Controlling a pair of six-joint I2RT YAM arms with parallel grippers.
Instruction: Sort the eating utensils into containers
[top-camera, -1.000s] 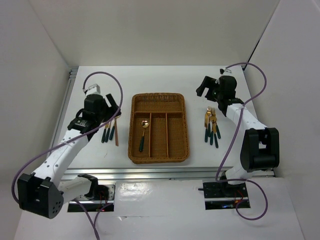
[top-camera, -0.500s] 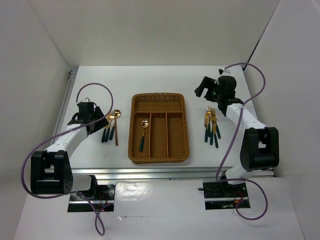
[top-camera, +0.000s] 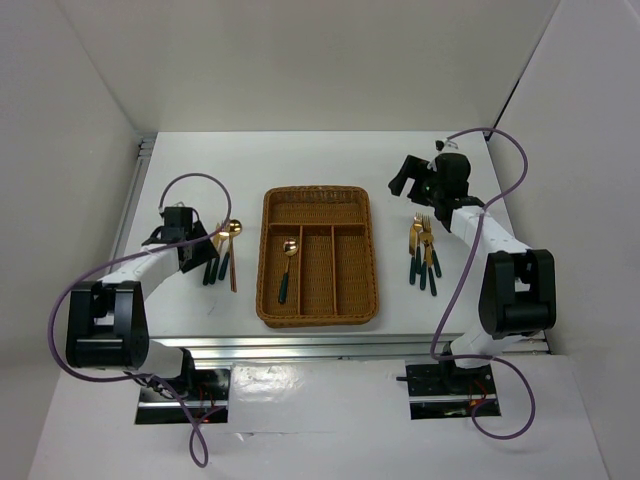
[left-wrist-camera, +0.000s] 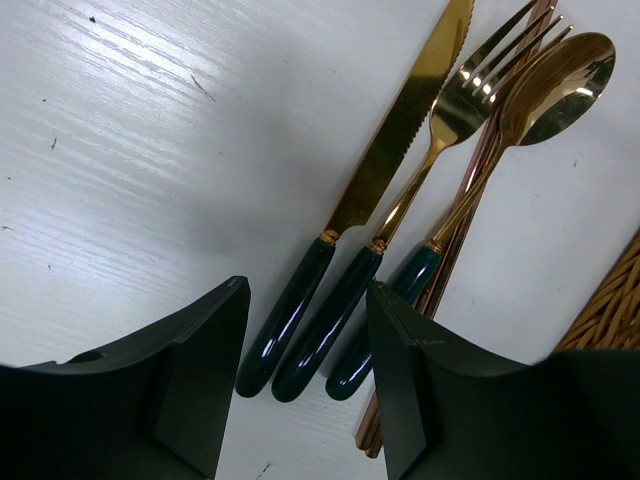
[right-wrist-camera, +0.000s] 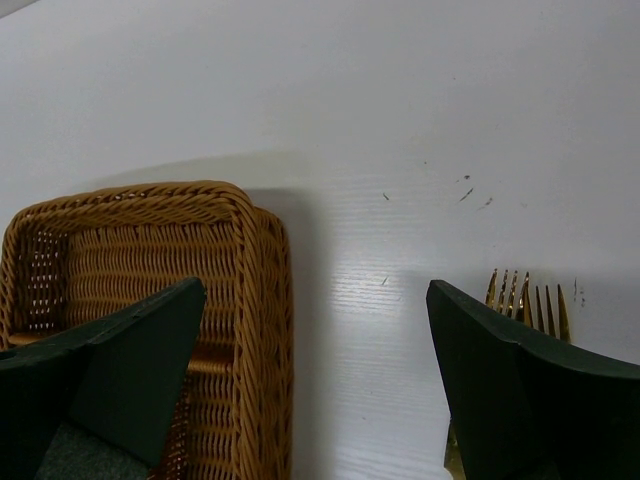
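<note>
The brown wicker tray (top-camera: 317, 189) sits mid-table, and one green-handled gold spoon (top-camera: 287, 268) lies in its left long slot. Left of it lie a knife (left-wrist-camera: 385, 170), fork (left-wrist-camera: 450, 110), spoon (left-wrist-camera: 545, 80) and copper chopsticks (left-wrist-camera: 470, 200) side by side. My left gripper (left-wrist-camera: 305, 350) is low over their handle ends and open. The knife and fork handles lie between its fingers (left-wrist-camera: 190, 380) with gaps on both sides. Right of the tray lies another pile of utensils (top-camera: 424, 250), its fork tines (right-wrist-camera: 525, 295) showing in the right wrist view. My right gripper (right-wrist-camera: 315, 370) hovers wide open and empty beside the tray's far right corner (right-wrist-camera: 250, 250).
The tray's woven edge (left-wrist-camera: 610, 310) lies just right of the left pile. White walls enclose the table on three sides. A metal rail (top-camera: 330, 345) runs along the near edge, above the arm bases.
My left arm has drawn back to the left and dropped low beside the left pile. Its jaws have narrowed around the handle ends. The right arm has barely moved.
</note>
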